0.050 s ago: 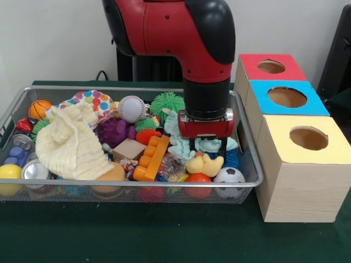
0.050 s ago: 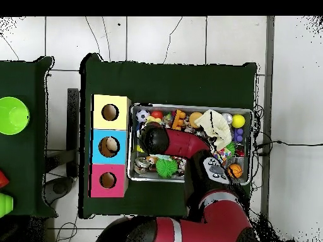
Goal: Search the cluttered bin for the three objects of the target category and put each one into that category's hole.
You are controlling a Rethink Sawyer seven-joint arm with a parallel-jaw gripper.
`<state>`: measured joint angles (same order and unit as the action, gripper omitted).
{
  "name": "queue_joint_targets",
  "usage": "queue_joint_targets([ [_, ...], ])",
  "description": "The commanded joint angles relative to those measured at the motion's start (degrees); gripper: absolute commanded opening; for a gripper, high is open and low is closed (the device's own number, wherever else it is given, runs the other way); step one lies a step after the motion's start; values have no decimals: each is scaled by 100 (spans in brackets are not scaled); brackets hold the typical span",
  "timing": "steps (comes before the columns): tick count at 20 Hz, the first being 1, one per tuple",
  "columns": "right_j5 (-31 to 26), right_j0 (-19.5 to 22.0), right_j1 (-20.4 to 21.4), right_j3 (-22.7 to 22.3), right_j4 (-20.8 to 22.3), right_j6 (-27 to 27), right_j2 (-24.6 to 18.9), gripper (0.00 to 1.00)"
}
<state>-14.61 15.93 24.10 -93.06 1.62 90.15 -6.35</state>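
Box tops red (image 1: 271, 67), blue (image 1: 287, 97), yellow (image 1: 307, 138) — cloth (image 1: 94, 101) polka-dotted, brick (image 1: 151, 159) orange — spiky ball (image 1: 167, 102) green

Wire mesh bin (image 1: 249, 164) on dark green table (image 1: 164, 235), crowded with toys. Red and black arm (image 1: 186, 33) descending into bin's right half; gripper (image 1: 207, 143) buried among pale blue cloth (image 1: 181, 143), fingers spread apart. Just below gripper: yellow rubber duck (image 1: 204, 164), orange ball (image 1: 198, 179), small soccer ball (image 1: 229, 175). Left of arm: spiky green ball (image 1: 166, 102), baseball (image 1: 132, 108), purple toy (image 1: 112, 131), wooden block (image 1: 129, 148), orange toy brick (image 1: 152, 159). Cream knit cloth (image 1: 71, 145) heaped over left half; polka-dot cloth (image 1: 93, 99) behind it. Mini basketball (image 1: 39, 108) in far left corner; yellow ball (image 1: 10, 174) at near left corner. Beside bin, right: three wooden boxes with round holes, tops red (image 1: 270, 67), blue (image 1: 286, 97), yellow (image 1: 307, 138).
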Motion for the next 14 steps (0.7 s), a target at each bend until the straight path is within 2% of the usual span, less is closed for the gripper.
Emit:
queue_joint_targets([
  [1, 657, 285, -341, 168, 337, 478, -574, 100],
  [6, 334, 216, -16, -33, 220, 565, -554, 100],
  [10, 144, 221, -5, 117, 154, 497, -637, 100],
  [14, -120, 174, 247, 23, 40, 556, -635, 100],
])
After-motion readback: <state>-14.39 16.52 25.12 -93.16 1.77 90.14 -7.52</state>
